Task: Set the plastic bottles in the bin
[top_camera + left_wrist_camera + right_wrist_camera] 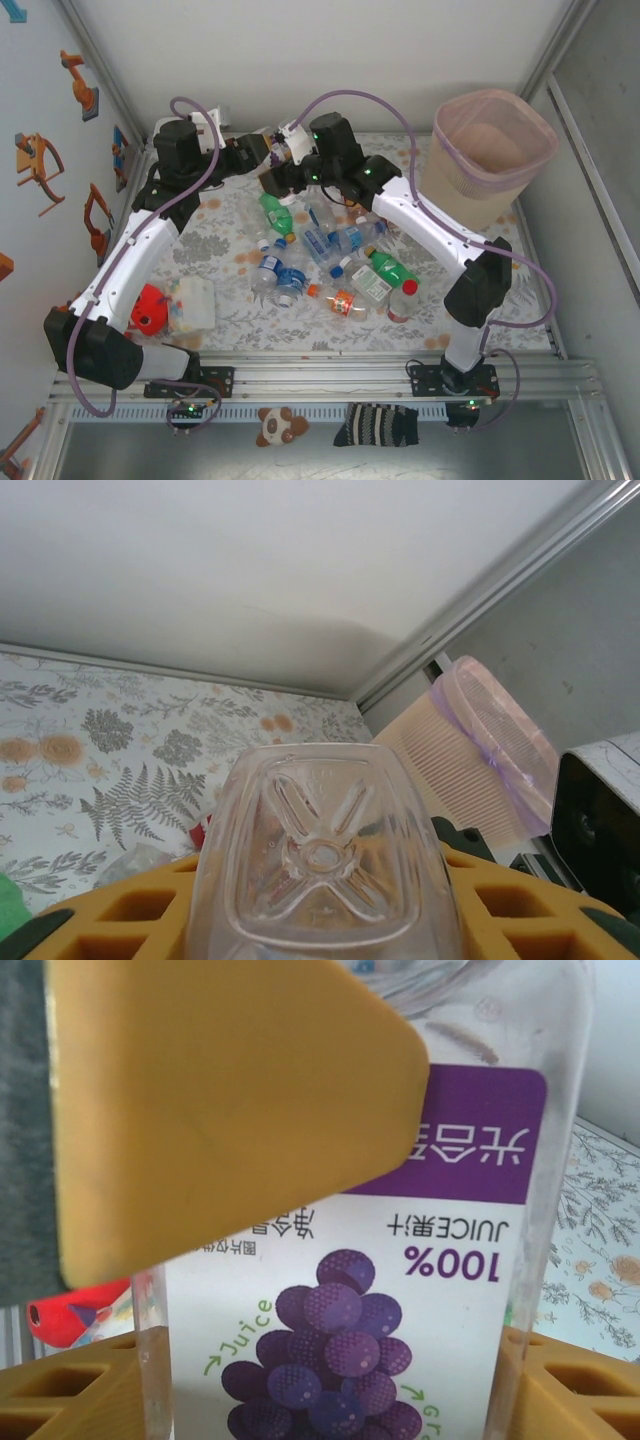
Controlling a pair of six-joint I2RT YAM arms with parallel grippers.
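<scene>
Grape juice bottle (279, 150), clear plastic with a purple-and-white label that shows a grape cluster and "100% JUICE", lies between the two grippers at the far middle of the table (220, 250). The left gripper (258, 150) reaches in from the left and the right gripper (283, 168) from the right.

In the left wrist view the bottle's moulded clear base (320, 860) faces the lens. It sits squarely in the gap of the left gripper (320, 930), with a yellow finger (110, 920) against each side, but these jaws are opening to release the bottle.

In the right wrist view the labelled body (370, 1290) stands between the right gripper's (320, 1410) own yellow fingers (60, 1400), which meet its edges on both sides. Whether they clamp it or only flank it cannot be told. A yellow pad (220, 1110) crosses the upper left of the label, close to the lens.

The other plastic bottles (320, 245), green, clear with blue caps and red-capped, lie heaped at the table's centre. The bin (490, 160), lined with a pink bag, stands at the far right, well apart from the held bottle.
</scene>
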